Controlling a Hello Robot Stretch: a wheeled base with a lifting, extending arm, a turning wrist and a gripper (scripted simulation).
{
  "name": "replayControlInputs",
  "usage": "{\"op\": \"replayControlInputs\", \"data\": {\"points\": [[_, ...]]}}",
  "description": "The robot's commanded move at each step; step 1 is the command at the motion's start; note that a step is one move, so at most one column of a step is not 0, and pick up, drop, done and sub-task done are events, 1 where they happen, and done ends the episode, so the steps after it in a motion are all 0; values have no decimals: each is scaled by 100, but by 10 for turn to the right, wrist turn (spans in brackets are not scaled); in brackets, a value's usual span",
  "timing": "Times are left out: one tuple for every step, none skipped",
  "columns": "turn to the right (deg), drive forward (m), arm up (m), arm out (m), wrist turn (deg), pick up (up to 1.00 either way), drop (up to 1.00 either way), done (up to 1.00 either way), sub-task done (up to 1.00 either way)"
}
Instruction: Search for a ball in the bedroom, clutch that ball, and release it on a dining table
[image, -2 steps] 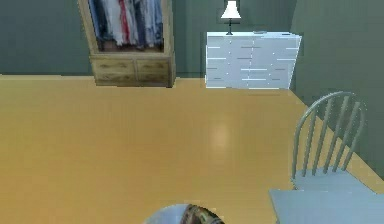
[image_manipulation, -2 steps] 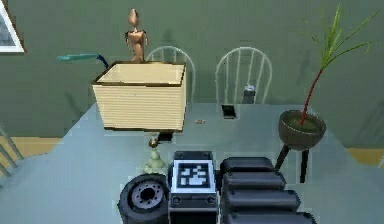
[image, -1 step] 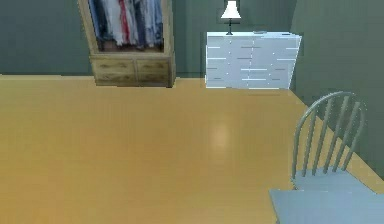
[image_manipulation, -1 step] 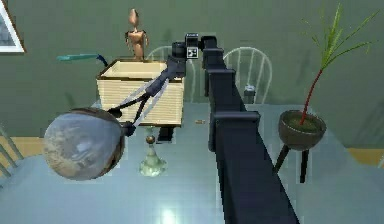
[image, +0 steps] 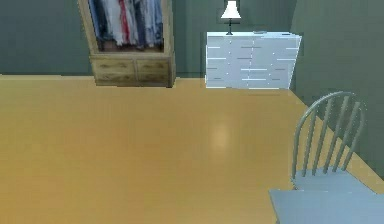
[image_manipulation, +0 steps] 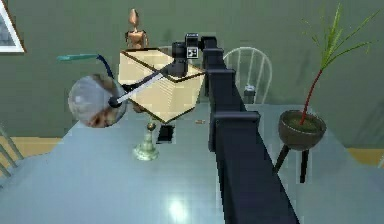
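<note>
Rising from the arm side view's bottom edge, the arm is stretching out over a blue-grey table. The table is carrying a lamp with a boxy beige shade and a small dark flat thing by the lamp's foot. A potted plant is standing at the view's right.

Farther out, the gripper is pointing left. The ball is hanging at its finger end, above the table's far left part and clear of the top, so I am judging it held. How the fingers are set around it I cannot tell.

Handling, judged: the ball is looking hard, smooth and glassy, so it is likely slippery, possibly breakable, and prone to rolling once set down. The best hold is across its widest middle. The release wants to be low over the tabletop, away from the edge and the lamp.

Looks: round, pale grey, half see-through, with brown mottling inside.

Beyond the table a white spindle-back chair is standing before a green wall. In the forward view a pale chair is sitting nearest, then wood floor, then a wardrobe of hanging clothes and a white dresser.
</note>
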Motion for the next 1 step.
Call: {"op": "replayControlInputs", "data": {"points": [[0, 0, 0, 0, 450, 0, 0, 0, 0]]}}
